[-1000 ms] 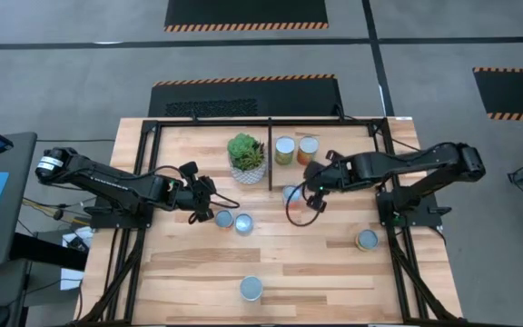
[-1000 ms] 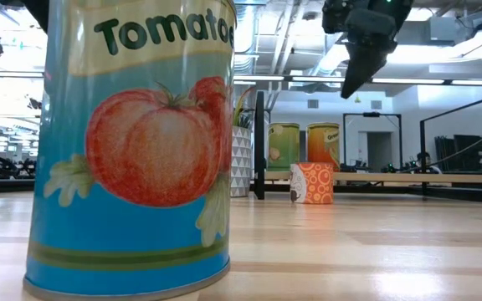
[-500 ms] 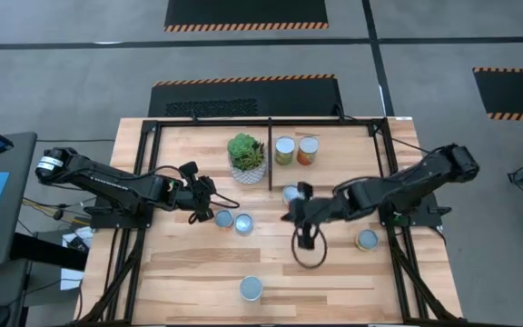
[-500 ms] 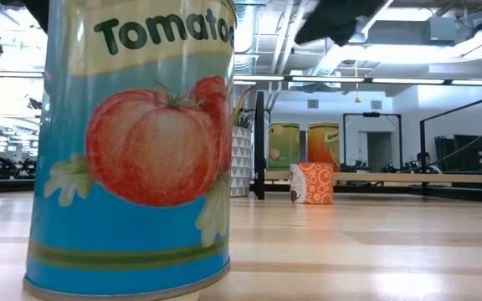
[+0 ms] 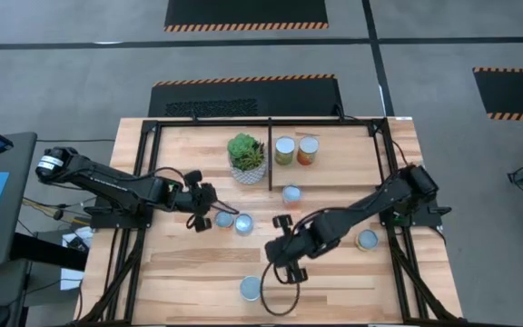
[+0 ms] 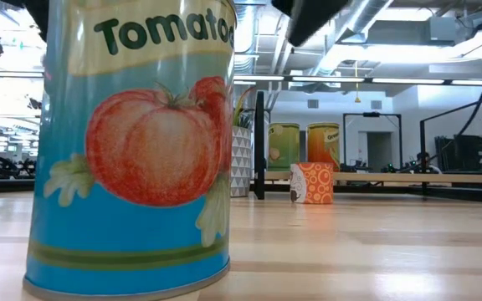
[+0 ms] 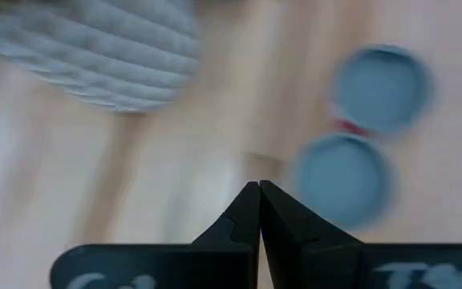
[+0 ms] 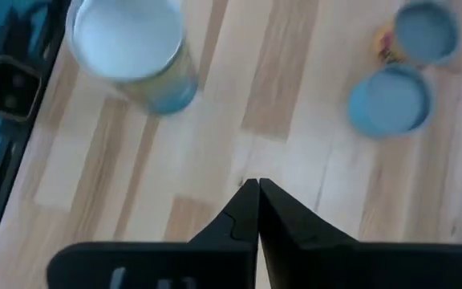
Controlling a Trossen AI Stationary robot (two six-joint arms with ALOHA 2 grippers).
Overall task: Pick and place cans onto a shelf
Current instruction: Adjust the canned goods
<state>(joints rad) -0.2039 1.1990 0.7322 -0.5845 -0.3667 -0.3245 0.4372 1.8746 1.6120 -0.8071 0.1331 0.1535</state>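
Cans (image 5: 251,289) upright, axes vertical.

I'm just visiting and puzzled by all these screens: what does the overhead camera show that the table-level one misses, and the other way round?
Only the overhead view shows both arms whole, with the left end effector near two cans and the right end effector above the table's near part, plus a lone can at the right edge. Only the table-level view shows the tomato can's label and the room behind. Both show the potted plant and the green can and orange can on the shelf.
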